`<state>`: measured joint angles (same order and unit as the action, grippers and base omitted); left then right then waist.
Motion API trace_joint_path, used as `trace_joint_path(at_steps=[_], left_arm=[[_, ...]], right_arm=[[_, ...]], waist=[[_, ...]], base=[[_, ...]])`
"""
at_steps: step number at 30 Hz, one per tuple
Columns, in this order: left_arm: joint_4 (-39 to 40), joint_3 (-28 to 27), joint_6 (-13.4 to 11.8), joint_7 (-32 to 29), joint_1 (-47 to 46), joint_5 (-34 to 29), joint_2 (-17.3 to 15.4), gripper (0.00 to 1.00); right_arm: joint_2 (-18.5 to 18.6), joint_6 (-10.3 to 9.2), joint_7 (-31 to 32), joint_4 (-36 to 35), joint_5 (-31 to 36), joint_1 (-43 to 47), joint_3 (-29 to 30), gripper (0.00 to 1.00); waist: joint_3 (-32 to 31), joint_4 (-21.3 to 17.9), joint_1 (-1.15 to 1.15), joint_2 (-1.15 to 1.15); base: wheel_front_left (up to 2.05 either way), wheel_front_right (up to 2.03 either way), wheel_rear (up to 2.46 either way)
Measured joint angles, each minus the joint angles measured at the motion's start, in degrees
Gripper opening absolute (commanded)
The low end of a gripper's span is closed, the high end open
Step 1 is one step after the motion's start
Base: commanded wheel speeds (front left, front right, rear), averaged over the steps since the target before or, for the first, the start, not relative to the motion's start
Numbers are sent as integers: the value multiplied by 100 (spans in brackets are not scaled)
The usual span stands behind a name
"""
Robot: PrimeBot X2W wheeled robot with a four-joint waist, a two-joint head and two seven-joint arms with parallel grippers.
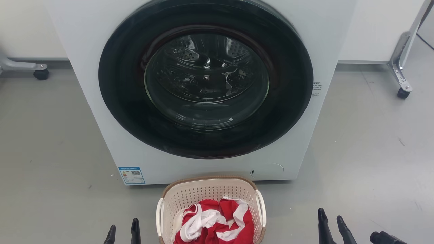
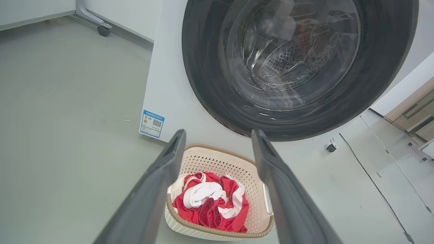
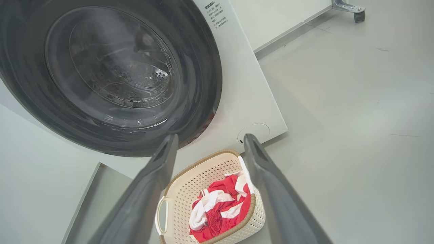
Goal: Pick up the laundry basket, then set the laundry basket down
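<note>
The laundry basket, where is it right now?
In the head view the laundry basket sits on the floor at the bottom middle, just in front of the washing machine, between the left claw and the right claw.

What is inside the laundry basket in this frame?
Crumpled red and white clothing lies in the laundry basket, piled toward its near end. The perforated far wall stays bare. The cloth covers the basket's bottom, so anything beneath it cannot be seen.

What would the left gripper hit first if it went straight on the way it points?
Likely the washing machine, the left gripper passing above the laundry basket; depth is unclear.
</note>
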<state>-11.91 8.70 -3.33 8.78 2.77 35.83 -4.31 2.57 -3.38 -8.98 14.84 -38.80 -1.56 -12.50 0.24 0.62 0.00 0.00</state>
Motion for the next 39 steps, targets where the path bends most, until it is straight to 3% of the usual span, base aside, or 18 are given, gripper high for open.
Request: trace_joint_path(at_steps=[25, 39], left_arm=[[179, 454, -344, 550, 13, -1968, 0, 100], [172, 446, -371, 554, 10, -2039, 7, 100]], right_arm=[[15, -322, -527, -243, 1793, 28, -522, 100], [15, -324, -531, -258, 1842, 26, -515, 100]], waist=[[116, 15, 0, 0], [182, 11, 0, 0]], base=[[0, 0, 0], [0, 0, 0]])
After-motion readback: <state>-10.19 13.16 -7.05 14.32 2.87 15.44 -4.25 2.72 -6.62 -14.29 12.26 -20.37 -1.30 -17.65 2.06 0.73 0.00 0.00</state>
